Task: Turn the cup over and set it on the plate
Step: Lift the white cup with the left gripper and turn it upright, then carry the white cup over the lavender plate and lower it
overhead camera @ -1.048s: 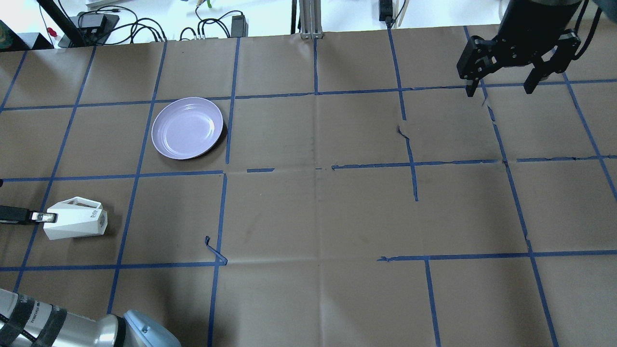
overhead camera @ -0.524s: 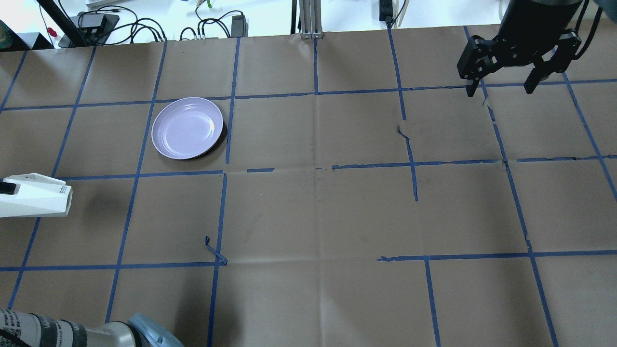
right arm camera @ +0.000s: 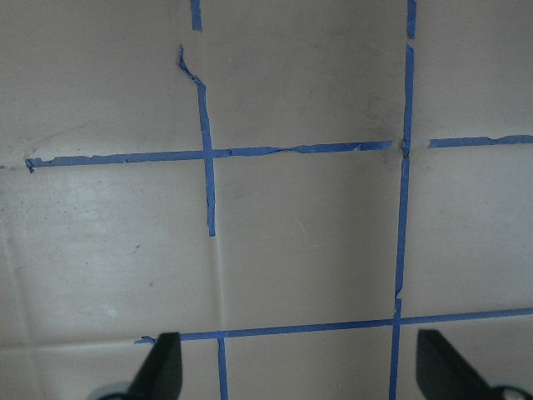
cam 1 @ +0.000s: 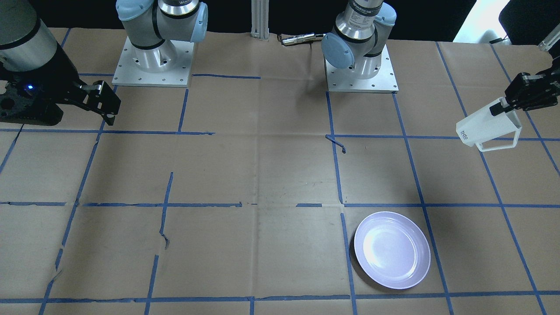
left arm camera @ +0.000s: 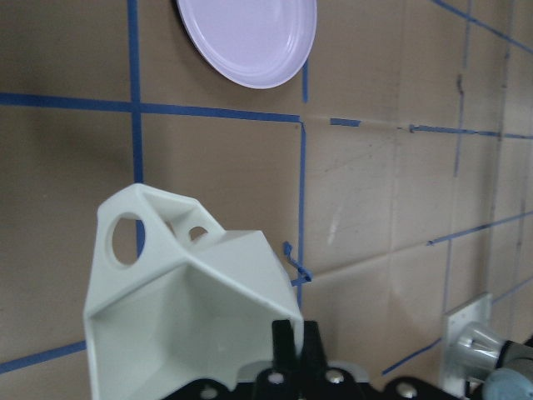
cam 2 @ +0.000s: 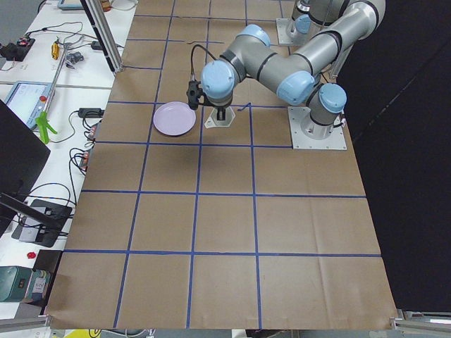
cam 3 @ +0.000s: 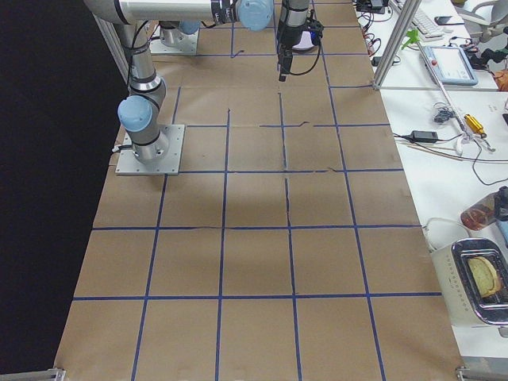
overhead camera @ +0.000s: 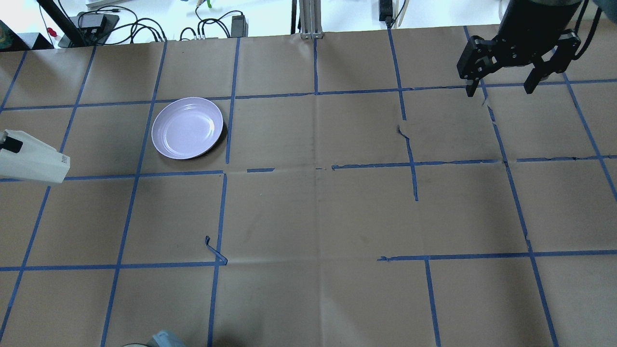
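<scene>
Small dark lettering on cup base, possibly "bdo"; nothing else legible.

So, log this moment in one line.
left gripper: shut on cup, airborne, tilted | plate: bare | right gripper: open, empty

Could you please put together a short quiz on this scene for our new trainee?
1. Which gripper holds the white cup?
2. True or false: the white cup stands on the lilac plate.
3. The right gripper is: A) open and empty, B) shut on the white cup, C) shut on the lilac plate.

Key
1. The left gripper, which pinches the cup's wall at the rim.
2. False: the cup is tilted in the gripper, apart from the plate.
3. A.
</scene>
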Robot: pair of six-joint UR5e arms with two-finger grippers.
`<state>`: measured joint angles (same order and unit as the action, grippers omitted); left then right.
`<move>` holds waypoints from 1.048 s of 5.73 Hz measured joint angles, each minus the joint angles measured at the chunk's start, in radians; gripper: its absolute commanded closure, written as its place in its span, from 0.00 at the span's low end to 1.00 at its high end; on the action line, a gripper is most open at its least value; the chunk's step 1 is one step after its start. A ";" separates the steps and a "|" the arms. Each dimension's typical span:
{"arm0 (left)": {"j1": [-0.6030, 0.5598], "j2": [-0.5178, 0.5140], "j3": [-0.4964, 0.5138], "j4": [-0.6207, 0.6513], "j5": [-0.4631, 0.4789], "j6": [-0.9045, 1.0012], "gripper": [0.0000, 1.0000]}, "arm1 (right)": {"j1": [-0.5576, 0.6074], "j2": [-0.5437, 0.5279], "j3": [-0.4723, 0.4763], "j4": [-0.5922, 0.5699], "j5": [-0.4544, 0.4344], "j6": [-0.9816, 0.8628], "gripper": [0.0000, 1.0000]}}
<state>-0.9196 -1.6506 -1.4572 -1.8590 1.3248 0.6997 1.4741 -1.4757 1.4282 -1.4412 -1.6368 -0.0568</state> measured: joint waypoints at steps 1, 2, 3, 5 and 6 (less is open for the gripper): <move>-0.132 0.002 0.011 0.106 0.078 -0.152 1.00 | 0.000 0.000 0.000 0.000 0.000 0.000 0.00; -0.258 -0.012 0.018 0.203 0.140 -0.286 1.00 | 0.000 0.000 0.000 0.000 0.000 0.000 0.00; -0.369 -0.035 0.023 0.283 0.186 -0.374 1.00 | 0.000 0.000 0.000 0.000 0.000 0.000 0.00; -0.549 -0.112 0.041 0.400 0.263 -0.436 1.00 | 0.000 0.000 0.000 0.000 0.000 0.000 0.00; -0.586 -0.148 0.046 0.431 0.288 -0.435 1.00 | 0.000 0.000 0.000 0.001 0.000 0.000 0.00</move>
<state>-1.5059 -1.7990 -1.4115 -1.4278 1.6127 0.2651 1.4741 -1.4757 1.4281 -1.4405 -1.6368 -0.0567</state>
